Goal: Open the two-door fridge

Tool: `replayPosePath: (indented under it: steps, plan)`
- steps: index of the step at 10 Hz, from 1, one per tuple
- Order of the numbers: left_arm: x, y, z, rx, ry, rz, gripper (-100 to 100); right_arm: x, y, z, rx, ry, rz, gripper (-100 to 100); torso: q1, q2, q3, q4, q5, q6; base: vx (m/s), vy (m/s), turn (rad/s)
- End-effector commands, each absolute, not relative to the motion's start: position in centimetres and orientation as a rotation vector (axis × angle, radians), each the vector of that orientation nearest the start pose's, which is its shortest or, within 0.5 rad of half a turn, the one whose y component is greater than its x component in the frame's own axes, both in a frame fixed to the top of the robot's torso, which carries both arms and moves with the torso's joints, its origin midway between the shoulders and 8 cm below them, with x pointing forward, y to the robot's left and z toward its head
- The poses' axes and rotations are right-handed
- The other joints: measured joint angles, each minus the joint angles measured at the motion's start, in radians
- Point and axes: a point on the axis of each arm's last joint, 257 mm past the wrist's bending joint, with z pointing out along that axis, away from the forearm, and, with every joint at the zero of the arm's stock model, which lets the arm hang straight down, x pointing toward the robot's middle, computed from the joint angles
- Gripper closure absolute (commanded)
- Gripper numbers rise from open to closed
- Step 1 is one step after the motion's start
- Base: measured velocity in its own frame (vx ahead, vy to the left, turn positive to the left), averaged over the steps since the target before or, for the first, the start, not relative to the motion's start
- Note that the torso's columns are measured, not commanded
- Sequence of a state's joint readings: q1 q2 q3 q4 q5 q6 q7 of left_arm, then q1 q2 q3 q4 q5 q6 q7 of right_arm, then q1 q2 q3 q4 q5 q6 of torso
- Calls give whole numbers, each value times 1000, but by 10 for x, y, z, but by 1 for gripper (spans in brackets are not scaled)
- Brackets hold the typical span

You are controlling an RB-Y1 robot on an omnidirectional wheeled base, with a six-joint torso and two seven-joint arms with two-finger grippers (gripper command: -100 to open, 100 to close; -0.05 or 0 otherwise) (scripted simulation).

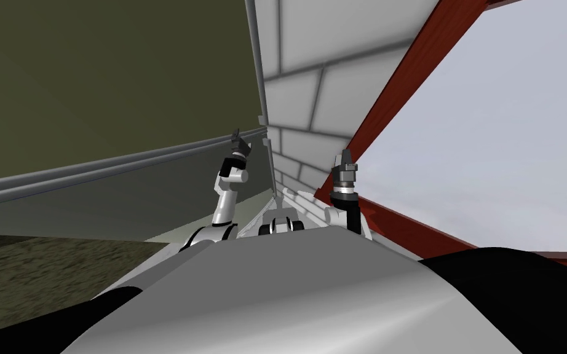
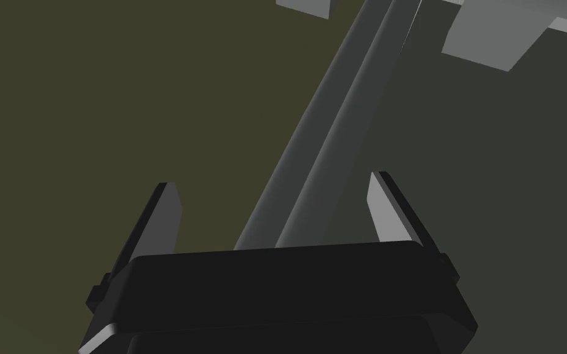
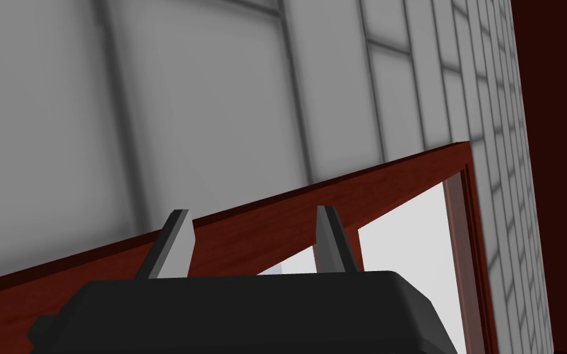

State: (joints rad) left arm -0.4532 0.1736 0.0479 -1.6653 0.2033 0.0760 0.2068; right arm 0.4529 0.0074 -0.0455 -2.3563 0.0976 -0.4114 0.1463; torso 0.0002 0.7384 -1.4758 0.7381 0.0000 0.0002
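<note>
The flat, matt, dark olive fridge front (image 1: 91, 80) stands at my left, its long, smooth grey handle bar (image 2: 331, 123) lined up between the wide-spread, empty blades of the left gripper (image 2: 271, 184), which should probably close squarely across it before pulling, while the right gripper (image 3: 253, 212) hangs open and empty.

Right hand (image 3: 253, 210), two thin grey fingers (image 3: 174, 246) spread apart, rising from its dark body.
</note>
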Motion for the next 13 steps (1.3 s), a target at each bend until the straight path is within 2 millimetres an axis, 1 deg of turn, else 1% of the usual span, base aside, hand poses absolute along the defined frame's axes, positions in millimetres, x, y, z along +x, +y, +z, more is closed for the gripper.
replayPosePath:
  steps: [1, 2, 3, 4, 5, 6, 7, 8, 9, 10, 11, 12, 13]
  plan:
    - [628, 189, 76, -981, 892, -1705, -100, 345, -279, 57, 523, 664, 1074, 0, -1, 0, 0, 0, 0, 0, 18, -54, 38]
    - [641, 190, 72, -1029, 905, -1705, -100, 345, -279, 57, 522, 664, 1074, 0, 0, 0, 0, 0, 0, 0, 28, -63, 59]
    - [642, 186, 81, -1019, 907, -1713, -100, 345, -279, 57, 523, 664, 1074, 0, -1, 0, 0, 0, 0, 0, 23, -57, 35]
    - [654, 187, 76, -1073, 924, -1710, -100, 345, -279, 57, 522, 664, 1074, 0, 0, 0, 0, 0, 0, 0, 19, -62, 48]
    - [654, 182, 86, -1058, 922, -1720, -100, 345, -279, 57, 522, 664, 1074, 0, 0, 0, 0, 0, 0, 0, 22, -52, 40]
    - [666, 183, 80, -1115, 941, -1715, -100, 345, -279, 57, 522, 664, 1074, 0, 0, 0, 0, 0, 0, 0, 23, -56, 68]
    - [666, 179, 91, -1097, 936, -1726, -100, 345, -279, 57, 522, 664, 1074, 0, 0, -1, 0, 0, 0, 0, 21, -54, 30]
    - [677, 179, 85, -1152, 955, -1721, -100, 345, -279, 57, 522, 664, 1074, 0, 0, 0, 0, 0, 0, 0, 16, -69, 52]
    - [676, 176, 95, -1135, 950, -1732, -100, 345, -279, 57, 522, 664, 1074, 0, -1, 0, 0, 0, 0, 0, 16, -61, 30]
    - [686, 177, 90, -1188, 969, -1727, -100, 345, -279, 57, 522, 664, 1074, 0, 0, 0, 0, 0, 0, 0, 20, -62, 55]
    - [686, 173, 100, -1173, 964, -1737, -100, 345, -279, 57, 522, 664, 1074, 0, 0, 0, 0, 0, 0, 0, 13, -53, 25]
    - [694, 172, 100, -1215, 979, -1737, -100, 345, -279, 57, 522, 664, 1074, 0, 0, 0, 0, 0, 0, 0, 8, -66, 36]
    - [694, 171, 104, -1209, 977, -1741, -100, 345, -279, 57, 522, 664, 1074, 0, 0, 0, 0, 0, 0, 0, 14, -55, 34]
